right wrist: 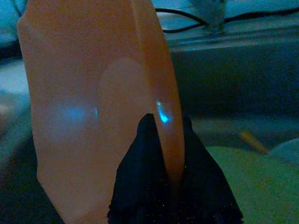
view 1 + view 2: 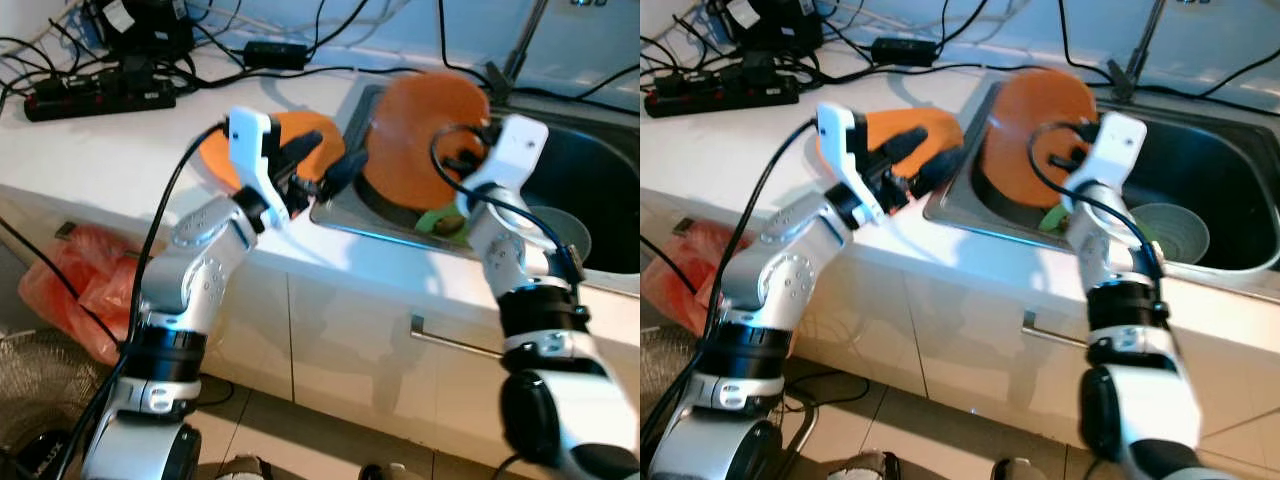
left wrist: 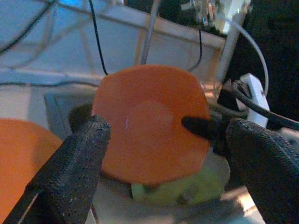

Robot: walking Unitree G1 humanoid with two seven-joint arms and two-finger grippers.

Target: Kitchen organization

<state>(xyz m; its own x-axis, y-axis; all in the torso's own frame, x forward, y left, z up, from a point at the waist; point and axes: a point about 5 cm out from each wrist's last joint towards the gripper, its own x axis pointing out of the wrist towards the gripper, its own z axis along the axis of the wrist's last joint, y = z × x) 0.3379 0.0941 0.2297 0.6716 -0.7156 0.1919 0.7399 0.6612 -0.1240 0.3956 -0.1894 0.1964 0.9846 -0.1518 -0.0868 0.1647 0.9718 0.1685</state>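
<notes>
Right now the right gripper (image 1: 170, 179) is pinched on the rim of the orange plate (image 2: 425, 135), holding it tilted up on edge over the sink (image 2: 600, 180). Just across from its face the left gripper (image 2: 325, 165) waits, fingers spread wide. A second orange plate (image 2: 290, 135) lies flat on the counter (image 2: 90, 150) behind that left gripper.
</notes>
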